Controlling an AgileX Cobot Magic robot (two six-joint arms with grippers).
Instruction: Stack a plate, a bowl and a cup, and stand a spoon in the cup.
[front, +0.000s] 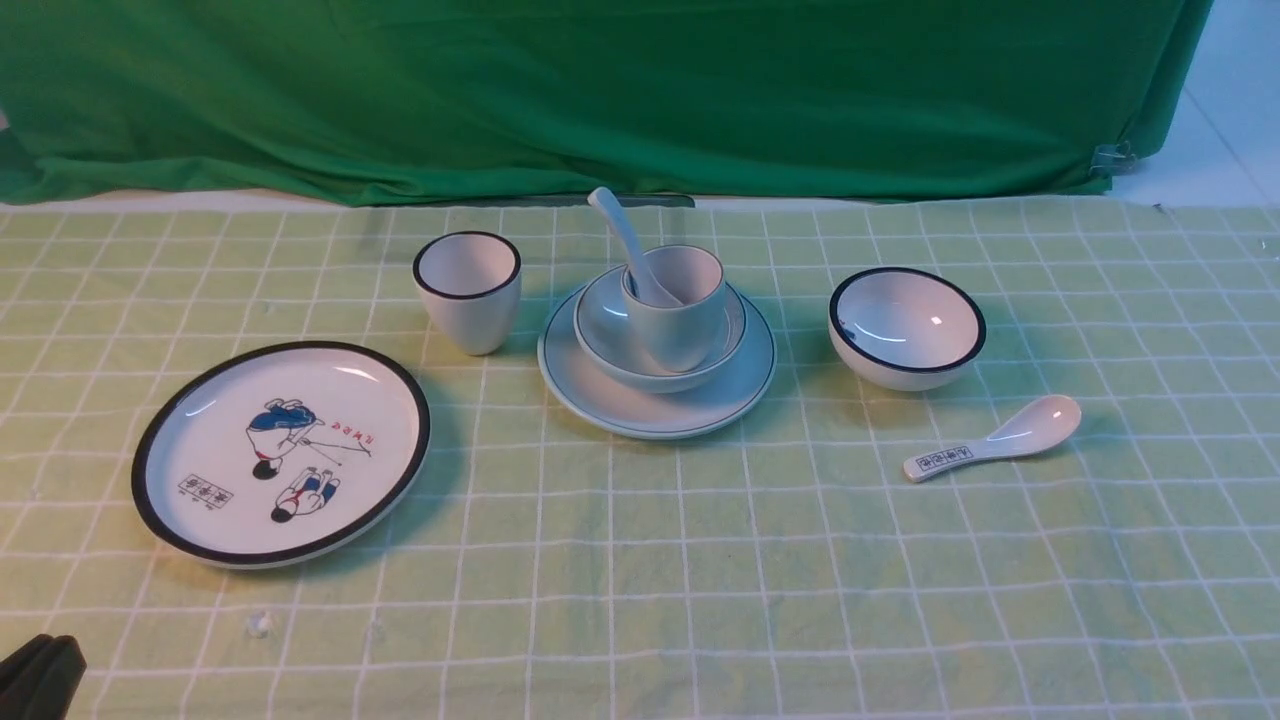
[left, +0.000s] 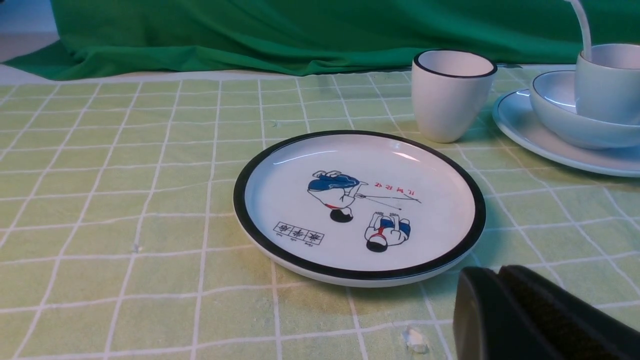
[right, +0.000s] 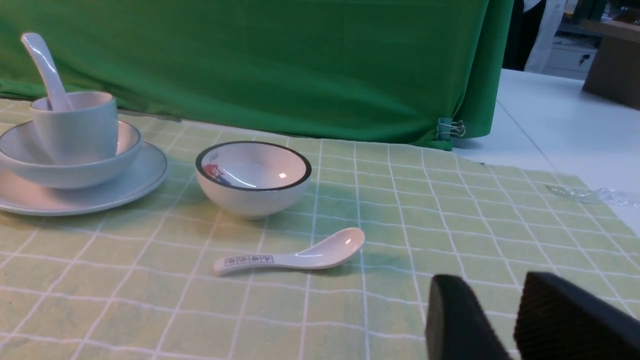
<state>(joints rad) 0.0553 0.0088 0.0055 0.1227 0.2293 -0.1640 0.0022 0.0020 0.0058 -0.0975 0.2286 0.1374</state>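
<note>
The pale plate (front: 657, 405) lies mid-table with the thin-rimmed bowl (front: 605, 340) on it. The pale cup (front: 690, 320) stands in the bowl, and the plain white spoon (front: 620, 235) stands in the cup with its handle leaning left. The stack also shows in the left wrist view, with the plate (left: 525, 135) and cup (left: 607, 85), and in the right wrist view, with the bowl (right: 65, 172) and spoon (right: 42, 60). My left gripper (front: 55, 645) (left: 497, 272) is shut and empty at the near left corner. My right gripper (right: 492, 285) is open and empty, well above the cloth at the near right; the front view does not show it.
A black-rimmed cartoon plate (front: 285, 450) lies front left, and a black-rimmed cup (front: 468, 290) stands behind it. A black-rimmed bowl (front: 906, 325) and a labelled spoon (front: 1000, 437) sit to the right. A green curtain (front: 600, 90) hangs along the back edge.
</note>
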